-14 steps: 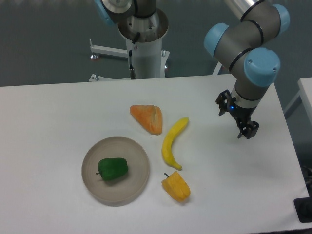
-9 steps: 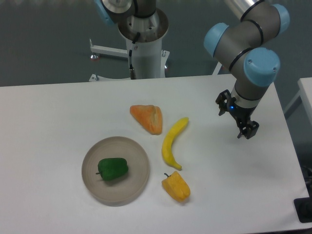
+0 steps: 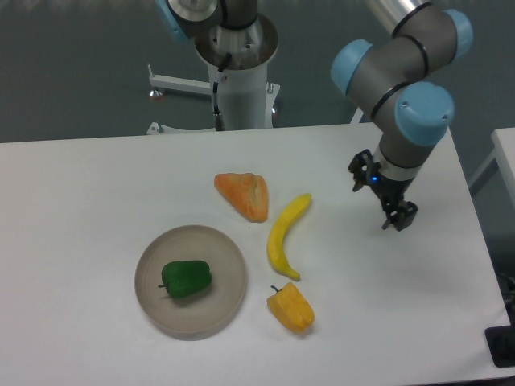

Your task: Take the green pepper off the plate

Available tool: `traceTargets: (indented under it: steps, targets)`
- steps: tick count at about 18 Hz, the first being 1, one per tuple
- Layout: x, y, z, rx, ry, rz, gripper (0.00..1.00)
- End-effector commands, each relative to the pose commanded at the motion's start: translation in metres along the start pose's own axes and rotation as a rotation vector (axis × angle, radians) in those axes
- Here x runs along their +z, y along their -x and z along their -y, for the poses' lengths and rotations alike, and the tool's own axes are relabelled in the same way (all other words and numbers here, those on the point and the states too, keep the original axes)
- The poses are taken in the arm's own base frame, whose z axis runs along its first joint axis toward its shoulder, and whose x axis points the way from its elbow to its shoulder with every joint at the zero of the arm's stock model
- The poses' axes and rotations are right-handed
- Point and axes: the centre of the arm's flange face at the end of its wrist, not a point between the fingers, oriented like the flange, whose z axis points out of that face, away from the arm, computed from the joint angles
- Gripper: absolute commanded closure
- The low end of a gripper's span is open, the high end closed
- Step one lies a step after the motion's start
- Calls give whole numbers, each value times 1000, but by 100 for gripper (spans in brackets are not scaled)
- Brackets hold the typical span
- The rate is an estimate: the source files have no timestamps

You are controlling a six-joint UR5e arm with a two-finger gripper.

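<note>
Currently the green pepper point(image 3: 187, 278) lies on its side in the plate point(image 3: 228, 257), lower left of the frame, a little left of the plate's centre, stem pointing left. Gripper point(image 3: 381, 196) hangs at right of the frame, well apart from the plate, above the white counter point(image 3: 96, 193); nothing held, and its fingers look wide open, though they are too small and dark to read the gap with confidence. Between gripper and plate lie a banana point(image 3: 285, 237), an orange wedge-shaped piece point(image 3: 244, 195) and a yellow-orange pepper point(image 3: 292, 307). Step in hand, as I judge it: the approach to the pepper. To do it well, travel high enough to pass over the banana, stop directly above the pepper's body, stay open wide, and set the fingers across its narrower span, not along the stem axis. Descend short of the plate floor; the glossy skin may slip, so close low on the body's flanks.
</note>
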Motion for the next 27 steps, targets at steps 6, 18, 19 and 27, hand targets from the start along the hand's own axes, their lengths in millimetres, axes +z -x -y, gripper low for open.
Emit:
traceTargets:
  steps: [6, 18, 19, 27]
  targets:
    - [19, -48, 131, -10, 2, -23, 0]
    - [101, -72, 244, -102, -25, 30, 0]
    - [107, -74, 248, -97, -22, 22, 0]
    - [140, -80, 264, -72, -4, -19, 3]
